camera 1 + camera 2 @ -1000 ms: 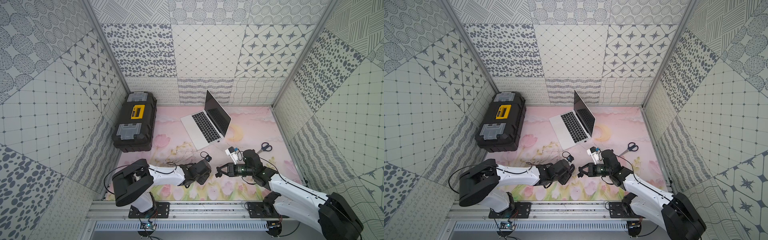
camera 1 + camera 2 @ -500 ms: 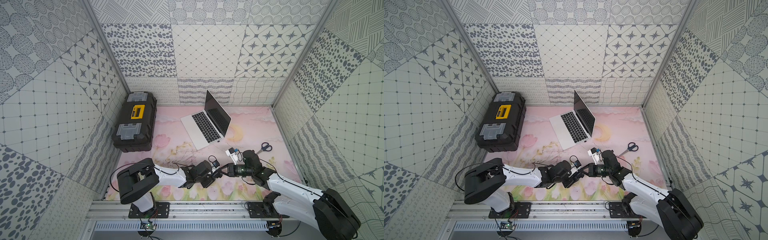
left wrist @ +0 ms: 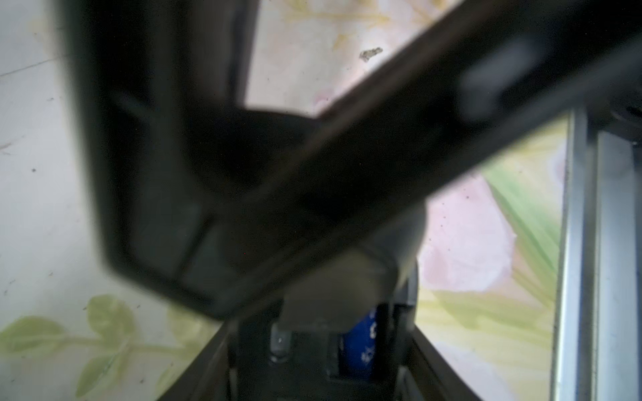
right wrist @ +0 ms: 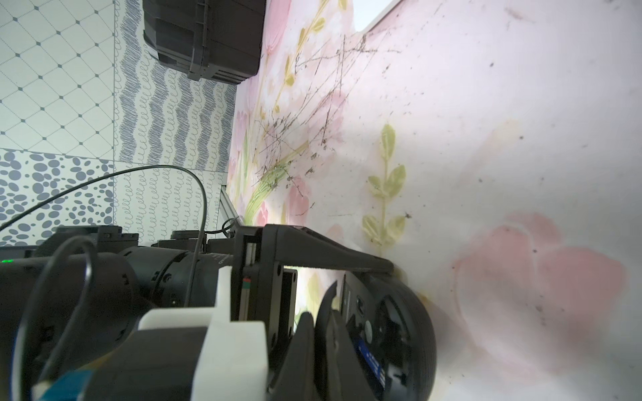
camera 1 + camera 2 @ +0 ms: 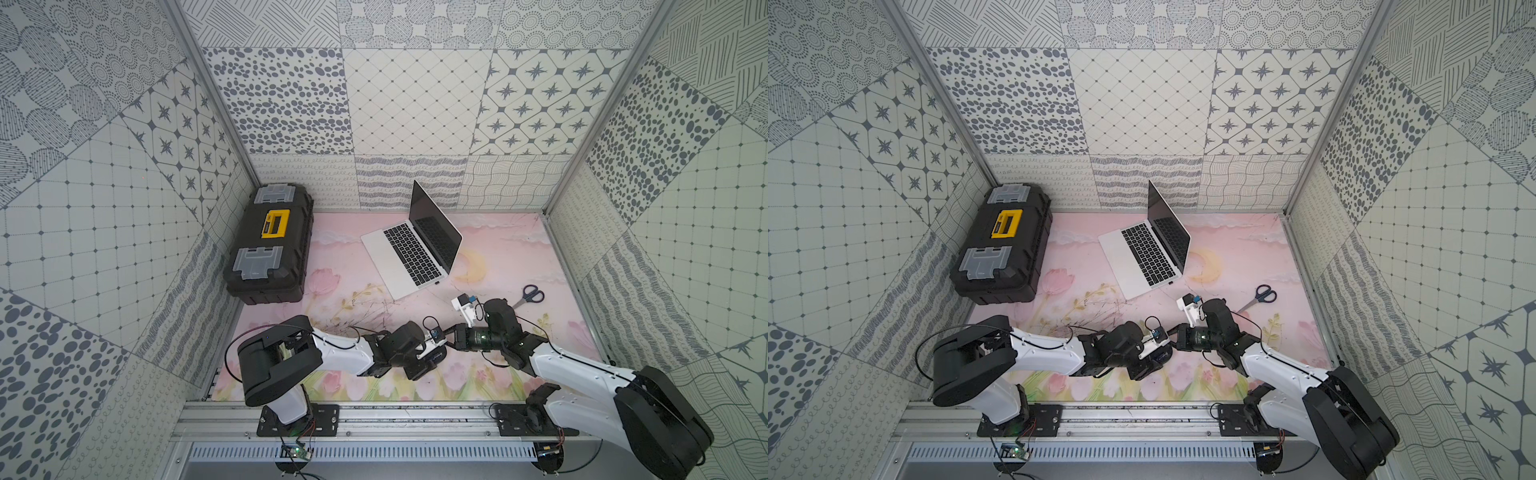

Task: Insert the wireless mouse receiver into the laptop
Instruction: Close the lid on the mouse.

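The two grippers meet tip to tip at the 6 o'clock edge of the floral mat [image 5: 498, 249]. The left gripper [image 5: 434, 355] clamps the black mouse [image 4: 410, 330]. The mouse's open underside, with a blue-labelled battery [image 4: 371, 357], faces the right gripper [image 4: 321, 312], whose fingers are pressed together with their tips at that underside. The wireless mouse receiver is too small to make out, so I cannot tell whether it sits between those tips or in the mouse. The laptop [image 5: 411, 257] stands open at about 12 o'clock from the grippers, well apart from them. The toolbox [image 5: 270, 245] lies at 10 o'clock and the scissors [image 5: 530, 295] at 2 o'clock.
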